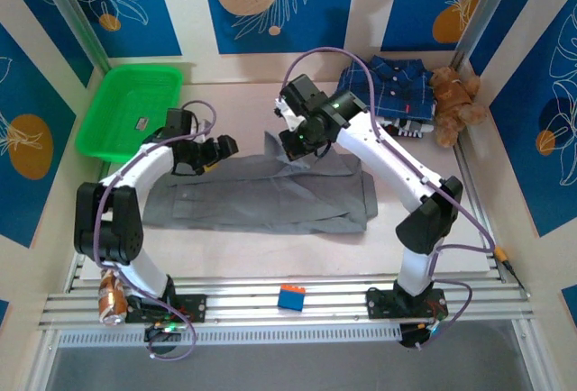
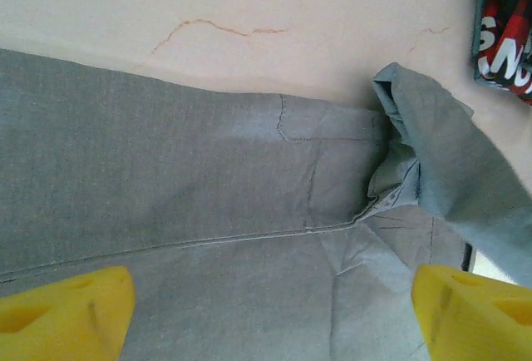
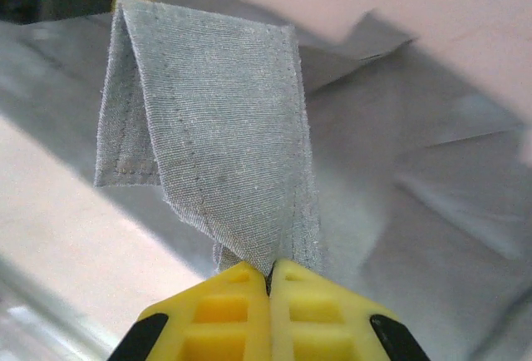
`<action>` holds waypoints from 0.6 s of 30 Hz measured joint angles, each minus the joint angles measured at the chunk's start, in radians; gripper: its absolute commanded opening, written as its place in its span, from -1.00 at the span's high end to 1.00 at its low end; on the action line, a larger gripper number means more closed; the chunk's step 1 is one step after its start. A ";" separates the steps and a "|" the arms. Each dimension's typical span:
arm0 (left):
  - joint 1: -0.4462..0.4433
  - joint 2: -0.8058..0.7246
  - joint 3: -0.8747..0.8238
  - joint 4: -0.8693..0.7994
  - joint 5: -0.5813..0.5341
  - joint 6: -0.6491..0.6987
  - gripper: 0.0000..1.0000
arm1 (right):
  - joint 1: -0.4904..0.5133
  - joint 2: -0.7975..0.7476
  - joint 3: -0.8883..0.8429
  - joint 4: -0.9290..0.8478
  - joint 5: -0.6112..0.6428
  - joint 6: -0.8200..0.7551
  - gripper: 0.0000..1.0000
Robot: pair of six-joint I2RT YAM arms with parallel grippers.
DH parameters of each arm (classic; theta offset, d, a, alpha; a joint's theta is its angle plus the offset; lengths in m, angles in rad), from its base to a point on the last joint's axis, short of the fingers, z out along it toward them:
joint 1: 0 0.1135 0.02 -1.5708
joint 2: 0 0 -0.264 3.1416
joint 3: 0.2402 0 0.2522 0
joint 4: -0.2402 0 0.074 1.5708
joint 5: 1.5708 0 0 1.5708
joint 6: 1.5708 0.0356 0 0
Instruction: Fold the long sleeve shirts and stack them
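setting: pale pink table, walled by cream panels with blue leaf prints (orange discs among the leaves).
green tray: beyond the left end of the grey shirt, against the back-left wall; a small dark item lies inside (too small to name).
left gripper: over the grey shirt's back edge, left of its middle; yellow fingers spread wide with nothing between them, flat cloth below.
grey shirt: task item; laid lengthwise across the table's middle, mostly flat, with one strip raised at its back edge.
blue block: on the near side of the grey shirt, apart from it, on the metal rail.
right gripper: above the grey shirt's back edge; jaws pressed together on a folded, stitched strip of the grey shirt (sleeve end or cuff, cannot tell which), lifted off the table.
plaid shirt: task item; navy with white checks, bunched back-right of the grey shirt, apart from it.
teddy bear: brown; farther back-right of the grey shirt, in the corner.
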 measured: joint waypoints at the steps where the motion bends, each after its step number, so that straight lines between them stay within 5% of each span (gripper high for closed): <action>1: -0.009 0.006 -0.004 0.009 0.003 -0.001 -0.73 | -0.006 -0.005 -0.002 0.004 0.048 -0.035 1.00; 10: -0.130 0.053 -0.051 0.086 0.018 -0.034 -0.72 | -0.085 -0.005 -0.079 0.262 0.381 -0.400 1.00; 18: -0.190 0.111 -0.113 0.133 0.002 -0.063 -0.70 | -0.155 0.143 -0.052 0.608 0.502 -0.717 1.00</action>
